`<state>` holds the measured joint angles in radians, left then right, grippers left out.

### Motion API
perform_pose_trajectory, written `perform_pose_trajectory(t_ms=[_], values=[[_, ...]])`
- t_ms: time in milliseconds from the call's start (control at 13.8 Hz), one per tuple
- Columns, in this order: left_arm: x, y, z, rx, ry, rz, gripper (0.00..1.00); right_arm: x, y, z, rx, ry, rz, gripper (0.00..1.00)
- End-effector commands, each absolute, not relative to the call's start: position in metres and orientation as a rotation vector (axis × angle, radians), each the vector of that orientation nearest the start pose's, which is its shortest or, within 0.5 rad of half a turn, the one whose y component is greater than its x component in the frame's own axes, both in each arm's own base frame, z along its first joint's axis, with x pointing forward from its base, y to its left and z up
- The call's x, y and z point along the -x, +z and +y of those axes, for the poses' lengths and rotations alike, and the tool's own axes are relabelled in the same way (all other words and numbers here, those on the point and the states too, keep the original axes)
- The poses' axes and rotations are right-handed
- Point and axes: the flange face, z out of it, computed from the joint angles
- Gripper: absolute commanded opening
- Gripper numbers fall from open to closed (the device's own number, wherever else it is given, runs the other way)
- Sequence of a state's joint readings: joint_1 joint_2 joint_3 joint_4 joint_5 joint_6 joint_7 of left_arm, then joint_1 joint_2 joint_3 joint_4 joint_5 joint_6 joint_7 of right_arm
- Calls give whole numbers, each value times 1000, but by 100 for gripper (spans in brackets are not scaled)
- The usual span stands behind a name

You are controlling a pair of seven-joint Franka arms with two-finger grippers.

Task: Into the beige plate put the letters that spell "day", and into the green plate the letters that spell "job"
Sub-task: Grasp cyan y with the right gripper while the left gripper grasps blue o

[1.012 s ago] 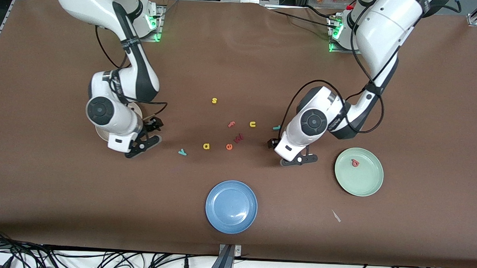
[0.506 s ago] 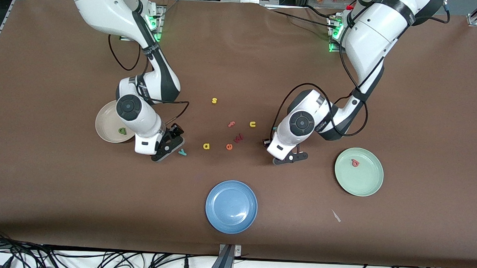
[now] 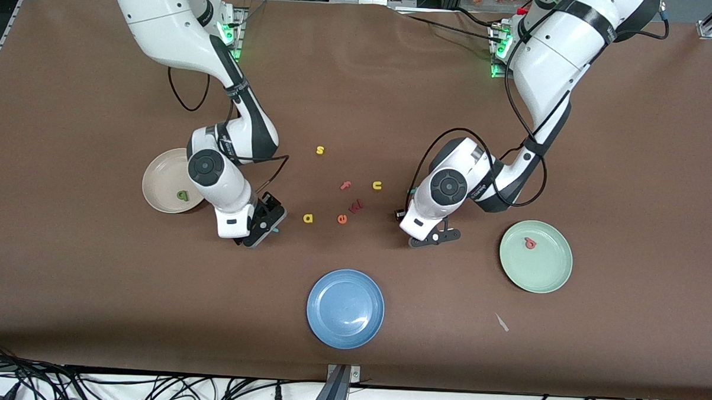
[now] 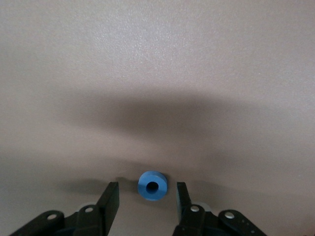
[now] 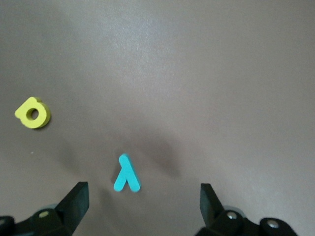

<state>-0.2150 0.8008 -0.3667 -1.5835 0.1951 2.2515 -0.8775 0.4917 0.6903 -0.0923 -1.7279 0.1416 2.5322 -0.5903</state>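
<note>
My right gripper (image 3: 266, 226) hangs open just above the table, its fingers wide apart around the teal y (image 5: 127, 174), which lies flat. The yellow a (image 3: 308, 218) lies beside it, toward the left arm's end. The beige plate (image 3: 158, 181) holds the green d (image 3: 182, 195). My left gripper (image 4: 147, 186) is low over the blue o (image 4: 152, 185). Its fingers (image 4: 110, 196) stand on either side of the ring, with a gap on each side. The green plate (image 3: 543, 271) holds the salmon b (image 3: 530, 243). A teal sliver of the j (image 3: 410, 192) shows beside the left arm's wrist.
Loose letters lie mid-table: yellow s (image 3: 320, 150), pink f (image 3: 345, 185), yellow u (image 3: 377, 185), dark red w (image 3: 356, 206), orange e (image 3: 342, 219). A blue plate (image 3: 345, 308) sits nearer the front camera, and a paper scrap (image 3: 501, 322) lies near the green plate.
My right arm swung from the beige plate to over the teal y, uncovering the plate with the d in it. My left arm shifted slightly toward the table's middle.
</note>
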Motion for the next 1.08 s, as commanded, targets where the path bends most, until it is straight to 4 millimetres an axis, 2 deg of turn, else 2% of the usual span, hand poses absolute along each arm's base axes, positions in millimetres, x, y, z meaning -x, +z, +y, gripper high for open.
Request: perform_pose_trajectory(t_ms=[0,145,289,361,434,506,578,650,867,1012], values=[[-594,176,-348,3138,180,-414,53,-636,182,275,2766,-199,-1427,100],[-595,175,-348,3142,174,-417,53,-637,175,275,2758,-192,-1448,99],[-594,174,-348,3142,176,-417,45,-637,174,276,2759,-192,-1444,86],[-593,168,-348,3138,190,-417,34,-637,175,277,2758,-195,-1444,82],[-591,165,-349,3136,199,-412,15,-637,175,277,2758,-195,-1444,76],[-591,166,-348,3135,198,-414,4,-637,175,277,2757,-192,-1443,71],[-591,166,-348,3135,198,-414,4,-636,176,277,2759,-188,-1434,59],[-592,168,-348,3137,194,-414,1,-636,175,278,2758,-185,-1436,56],[-596,178,-345,3136,183,-413,0,-633,177,286,2757,-184,-1408,46],[-600,199,-336,3109,191,-419,0,-631,177,287,2768,-164,-1375,37]])
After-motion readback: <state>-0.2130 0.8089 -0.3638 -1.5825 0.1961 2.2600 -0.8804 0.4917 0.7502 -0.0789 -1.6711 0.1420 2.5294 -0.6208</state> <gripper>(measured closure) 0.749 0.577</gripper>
